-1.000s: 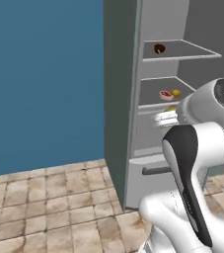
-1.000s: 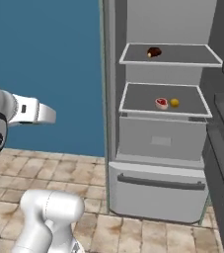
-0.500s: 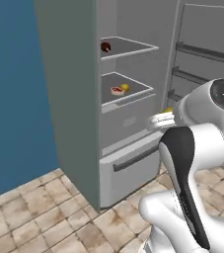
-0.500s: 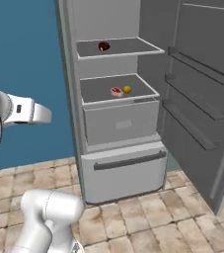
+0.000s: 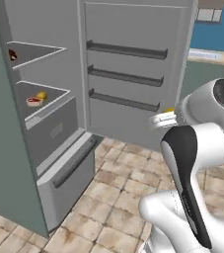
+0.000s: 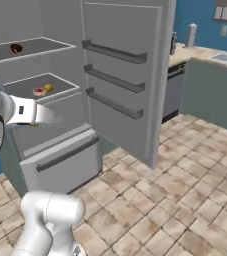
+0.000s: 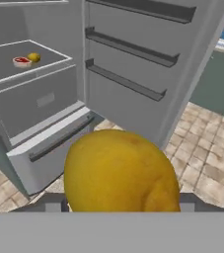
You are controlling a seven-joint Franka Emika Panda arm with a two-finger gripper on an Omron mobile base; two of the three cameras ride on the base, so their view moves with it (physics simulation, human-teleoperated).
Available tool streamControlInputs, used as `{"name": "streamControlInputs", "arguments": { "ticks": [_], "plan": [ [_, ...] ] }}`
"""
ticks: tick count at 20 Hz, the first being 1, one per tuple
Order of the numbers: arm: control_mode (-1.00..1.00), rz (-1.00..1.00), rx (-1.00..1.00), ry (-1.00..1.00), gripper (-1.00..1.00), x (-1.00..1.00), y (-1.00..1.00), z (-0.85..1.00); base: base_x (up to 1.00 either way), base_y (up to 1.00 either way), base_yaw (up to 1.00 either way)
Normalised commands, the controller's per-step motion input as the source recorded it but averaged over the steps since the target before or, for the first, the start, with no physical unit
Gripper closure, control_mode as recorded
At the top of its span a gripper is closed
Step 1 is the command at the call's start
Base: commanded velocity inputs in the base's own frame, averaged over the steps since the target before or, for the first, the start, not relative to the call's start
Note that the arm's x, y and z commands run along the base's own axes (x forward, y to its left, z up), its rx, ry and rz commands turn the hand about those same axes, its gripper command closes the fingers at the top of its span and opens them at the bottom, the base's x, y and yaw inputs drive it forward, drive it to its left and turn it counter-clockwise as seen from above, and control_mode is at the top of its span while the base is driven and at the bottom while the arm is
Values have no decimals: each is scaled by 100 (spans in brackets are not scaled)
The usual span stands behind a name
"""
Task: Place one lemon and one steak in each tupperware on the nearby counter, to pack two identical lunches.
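A lemon (image 7: 121, 175) looms large at the bottom of the hand view, held between the fingers of my gripper (image 5: 164, 117), which is shut on it; the fingertips are hidden behind the fruit. A sliver of that lemon (image 5: 168, 109) shows above the hand. A second lemon (image 5: 42, 95) and a steak (image 5: 34, 102) lie side by side on the open fridge's lower shelf (image 5: 52, 104), far left of the gripper. They appear again as lemon (image 7: 33, 57) and steak (image 7: 21, 62). The counter (image 6: 197, 51) runs at the far right. The tupperware is out of view.
The fridge door (image 6: 122, 75) stands wide open with three rails, straight ahead. A dark red item (image 6: 16, 48) sits on the upper shelf. The bottom drawer (image 6: 65, 157) is closed. Tiled floor (image 6: 175, 190) stretches to the right toward the grey-green cabinets (image 6: 215, 92).
The whole picture has swung as the base turns: the fridge slid left, its open door came to the centre and the counter entered at right. The lemon stays in the gripper.
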Motion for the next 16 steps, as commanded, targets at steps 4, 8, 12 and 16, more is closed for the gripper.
{"name": "streamControlInputs", "arguments": {
  "ticks": [4, 8, 12, 16],
  "plan": [
    [100, 0, 0, 0, 100, 0, 0, 0, -53, 0, -74],
    [100, 0, 0, 0, 100, 0, 0, 0, -38, -3, -70],
    [100, 0, 0, 0, 100, 0, 0, 0, -8, -22, -55],
    [100, 0, 0, 0, 100, 0, 0, 0, 0, -37, -34]
  ]
}}
